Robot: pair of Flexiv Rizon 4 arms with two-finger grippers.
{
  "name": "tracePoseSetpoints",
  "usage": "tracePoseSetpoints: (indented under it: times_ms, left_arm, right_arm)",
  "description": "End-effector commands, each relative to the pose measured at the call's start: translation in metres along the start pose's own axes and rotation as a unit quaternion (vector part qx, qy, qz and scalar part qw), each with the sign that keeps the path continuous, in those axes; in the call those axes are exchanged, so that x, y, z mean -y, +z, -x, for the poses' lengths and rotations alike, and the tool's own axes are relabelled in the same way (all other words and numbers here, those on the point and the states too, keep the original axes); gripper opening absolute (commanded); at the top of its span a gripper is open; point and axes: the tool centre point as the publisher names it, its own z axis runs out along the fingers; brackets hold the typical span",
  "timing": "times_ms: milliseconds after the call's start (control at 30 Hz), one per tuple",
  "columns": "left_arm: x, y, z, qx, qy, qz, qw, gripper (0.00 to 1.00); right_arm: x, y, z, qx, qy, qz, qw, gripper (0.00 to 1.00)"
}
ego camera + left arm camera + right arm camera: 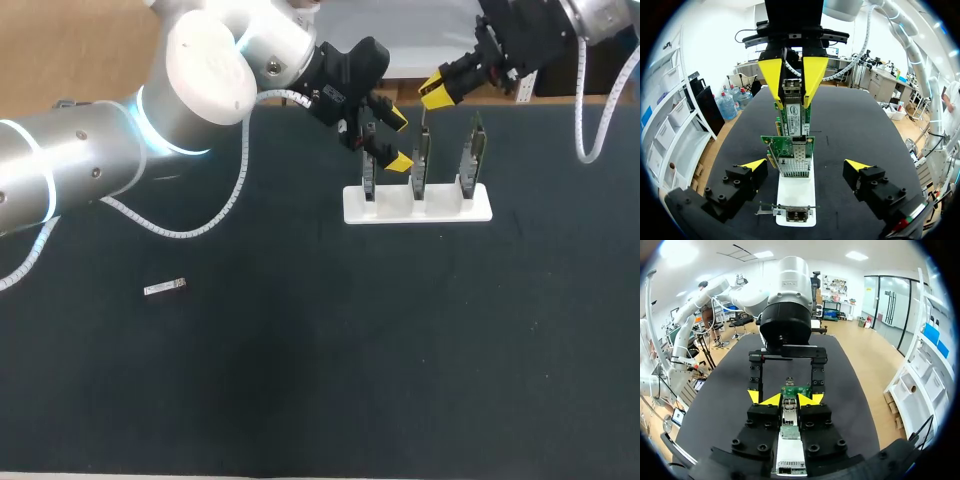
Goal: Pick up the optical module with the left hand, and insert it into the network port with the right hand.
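A white stand (417, 205) holds three upright green network cards. My right gripper (437, 92) comes in from the back right, over the middle card (421, 160). It is shut on a silver optical module (788, 419), which sits at the top of a card (792, 120). The left wrist view shows that gripper (792, 80) with the module (791, 89) between its yellow fingers. My left gripper (398, 140) is open and holds nothing. It straddles the row of cards (790, 155), one finger on each side. A second module (165, 288) lies flat on the mat, front left.
The black mat (330, 360) covers the table. The left card (368, 178) stands just behind my left gripper's tips and the right card (472, 155) at the stand's far end. My left arm's white cable (190, 228) loops onto the mat.
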Motion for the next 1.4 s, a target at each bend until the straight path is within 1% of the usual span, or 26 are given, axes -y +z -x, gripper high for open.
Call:
tracePoseSetpoints:
  times_ms: [33,500,700,867,1400]
  left_arm:
    - [-0.0017,0.0004,0.0009,-0.002,-0.001,-0.001,1.000,1.00]
    - [-0.0017,0.0004,0.0009,-0.002,-0.001,-0.001,1.000,1.00]
    - [-0.0017,0.0004,0.0009,-0.002,-0.001,-0.001,1.000,1.00]
    - [-0.0017,0.0004,0.0009,-0.002,-0.001,-0.001,1.000,1.00]
    - [-0.0017,0.0004,0.0009,-0.002,-0.001,-0.001,1.000,1.00]
  right_arm:
    - [-0.0025,0.0016,0.0000,-0.005,-0.001,0.001,1.000,0.00]
    - [-0.0036,0.0043,-0.0053,-0.009,0.001,0.004,1.000,0.00]
    - [-0.0044,0.0008,-0.0006,-0.006,-0.007,-0.001,1.000,0.00]
    - [-0.0042,0.0016,0.0019,-0.009,-0.015,0.004,1.000,0.00]
    - [-0.0036,0.0051,-0.0053,-0.015,-0.003,0.012,1.000,0.00]
